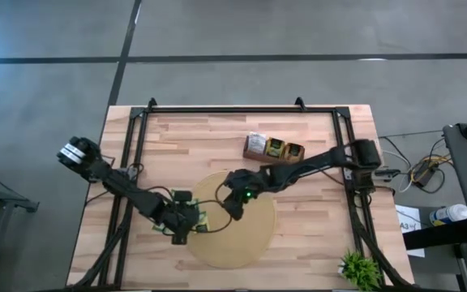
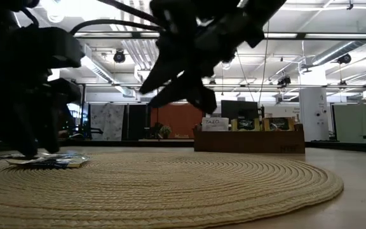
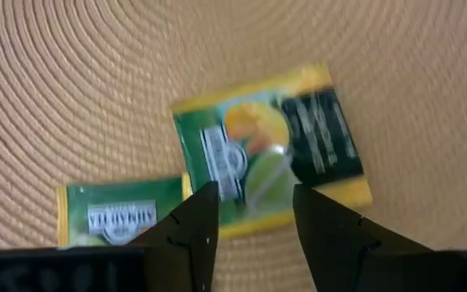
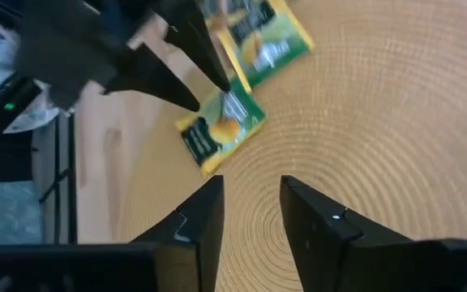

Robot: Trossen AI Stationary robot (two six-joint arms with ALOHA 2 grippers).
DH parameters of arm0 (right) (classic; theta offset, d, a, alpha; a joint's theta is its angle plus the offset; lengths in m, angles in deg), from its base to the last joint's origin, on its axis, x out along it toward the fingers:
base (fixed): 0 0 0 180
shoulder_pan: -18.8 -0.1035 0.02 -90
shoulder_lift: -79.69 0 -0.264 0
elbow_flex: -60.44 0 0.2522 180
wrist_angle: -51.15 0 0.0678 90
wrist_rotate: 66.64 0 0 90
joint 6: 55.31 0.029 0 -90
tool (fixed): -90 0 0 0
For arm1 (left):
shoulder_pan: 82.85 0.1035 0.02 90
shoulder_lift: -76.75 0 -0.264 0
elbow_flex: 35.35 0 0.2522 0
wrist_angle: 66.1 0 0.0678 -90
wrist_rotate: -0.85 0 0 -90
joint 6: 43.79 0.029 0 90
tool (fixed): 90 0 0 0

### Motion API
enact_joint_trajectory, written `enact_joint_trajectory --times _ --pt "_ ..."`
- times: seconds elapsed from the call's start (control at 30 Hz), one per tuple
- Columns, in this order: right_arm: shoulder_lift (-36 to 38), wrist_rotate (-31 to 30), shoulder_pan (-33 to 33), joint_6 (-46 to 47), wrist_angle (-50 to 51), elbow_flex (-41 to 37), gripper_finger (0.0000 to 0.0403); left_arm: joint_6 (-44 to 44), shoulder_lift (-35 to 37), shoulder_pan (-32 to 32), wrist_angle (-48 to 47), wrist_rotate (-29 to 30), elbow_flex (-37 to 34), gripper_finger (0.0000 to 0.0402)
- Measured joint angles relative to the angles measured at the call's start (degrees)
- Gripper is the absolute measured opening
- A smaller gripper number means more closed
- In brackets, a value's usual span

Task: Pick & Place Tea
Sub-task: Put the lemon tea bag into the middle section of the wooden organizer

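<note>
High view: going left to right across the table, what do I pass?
Left gripper over the tea sachets at the round mat's left edge → right gripper above the mat → wooden box → small green plant at the table's right corner.

The round mat [image 3: 71, 89] is seen to be woven of tan, straw-like fibre in coiled ridges, rough and matt. Between and just ahead of the left gripper's [image 3: 254, 215] open jaws, a tea sachet [image 3: 270, 146] is shown with a smooth, slightly glossy printed face. The gripper fingers [image 3: 197, 231] appear as dark, matt plastic. The table [image 1: 201, 138] is made of pale, smooth wooden planks, framed by black metal rails [image 1: 140, 134].
</note>
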Motion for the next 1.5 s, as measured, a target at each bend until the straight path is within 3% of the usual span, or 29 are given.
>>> enact_joint_trajectory --times 0.4,0.73,0.87,0.97,1.2,1.5 --pt "-4.2 -0.2 -3.4 8.3 -0.3 0.1 0.0116 -3.6 -6.7 0.5 9.6 1.9 0.3 0.0154" --pt "-4.2 -5.1 -6.1 12.3 1.7 -0.5 0.0112 -34.8 -8.3 5.6 16.4 10.4 0.0 0.0154" --pt "-4.2 -8.5 -6.6 15.3 1.9 -1.5 0.0112 -42.3 -8.4 7.5 18.1 10.7 0.0 0.0154" --pt "-4.2 -9.6 -6.6 17.2 1.7 -2.1 0.0112 -39.9 -7.2 7.6 17.5 10.3 0.3 0.0154" --pt "-4.2 -10.2 -6.6 16.6 1.2 -2.2 0.0111 -20.9 -3.3 6.8 14.8 10.5 3.4 0.0153" --pt "-4.1 -12.4 -5.2 11.6 0.9 -2.2 0.0111 -25.6 -3.0 5.9 14.8 8.4 2.8 0.0153"
